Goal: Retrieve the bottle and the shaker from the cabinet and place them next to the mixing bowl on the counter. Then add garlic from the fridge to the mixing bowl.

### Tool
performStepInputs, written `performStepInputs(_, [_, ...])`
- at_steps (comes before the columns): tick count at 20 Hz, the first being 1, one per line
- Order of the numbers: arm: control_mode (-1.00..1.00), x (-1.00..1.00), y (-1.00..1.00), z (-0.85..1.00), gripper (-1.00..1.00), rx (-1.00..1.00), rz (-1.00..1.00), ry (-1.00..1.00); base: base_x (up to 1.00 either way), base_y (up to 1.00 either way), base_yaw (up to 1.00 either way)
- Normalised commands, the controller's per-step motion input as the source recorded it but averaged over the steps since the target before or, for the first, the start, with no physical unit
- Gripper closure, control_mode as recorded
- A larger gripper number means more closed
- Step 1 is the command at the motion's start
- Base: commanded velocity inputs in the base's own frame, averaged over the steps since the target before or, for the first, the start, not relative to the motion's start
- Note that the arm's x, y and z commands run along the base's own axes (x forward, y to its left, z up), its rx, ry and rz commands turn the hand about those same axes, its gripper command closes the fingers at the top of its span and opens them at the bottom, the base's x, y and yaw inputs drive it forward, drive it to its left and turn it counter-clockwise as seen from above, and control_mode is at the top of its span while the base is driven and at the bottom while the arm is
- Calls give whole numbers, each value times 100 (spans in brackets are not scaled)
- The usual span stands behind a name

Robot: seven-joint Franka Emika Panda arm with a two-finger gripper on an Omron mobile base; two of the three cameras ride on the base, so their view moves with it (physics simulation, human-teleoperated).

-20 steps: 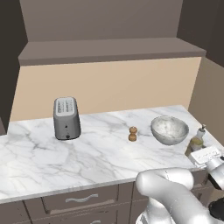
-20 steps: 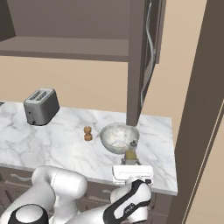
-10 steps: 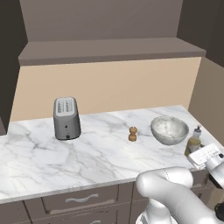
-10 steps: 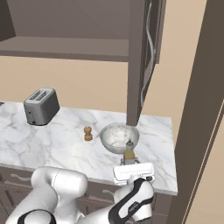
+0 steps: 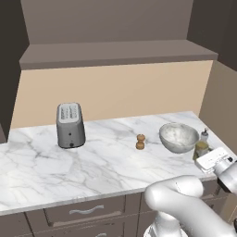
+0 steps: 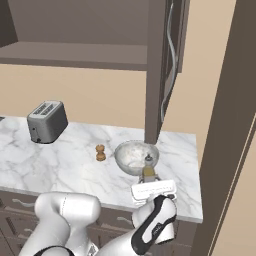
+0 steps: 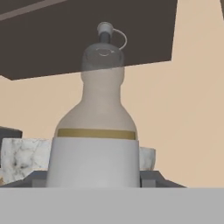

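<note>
Two dark finger tips flank the base of the upright bottle (image 7: 97,127), so the gripper (image 7: 92,183) appears closed around it at a wide spread, on the counter (image 5: 92,166) just beside the mixing bowl (image 5: 178,137), with the shaker (image 5: 140,141) nearby.

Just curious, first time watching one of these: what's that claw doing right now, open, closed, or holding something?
Claw: closed around the bottle, holding it upright beside the mixing bowl.
</note>
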Motion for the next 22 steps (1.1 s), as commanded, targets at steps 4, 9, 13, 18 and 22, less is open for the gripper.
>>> performStepInputs(4, [-100, 29, 0, -34, 100, 0, -1, -14, 0, 0, 0])
performStepInputs(9, [-100, 13, 0, -34, 100, 0, 0, -13, 0, 0, 0])
performStepInputs(13, [-100, 0, 0, -38, -100, 0, 0, -14, 0, 0, 0])
performStepInputs(18, [-100, 0, 0, -22, -100, -1, 0, -13, 0, 0, 0])
performStepInputs(22, [-100, 0, 0, -10, -100, 0, 0, -6, 0, 0, 0])
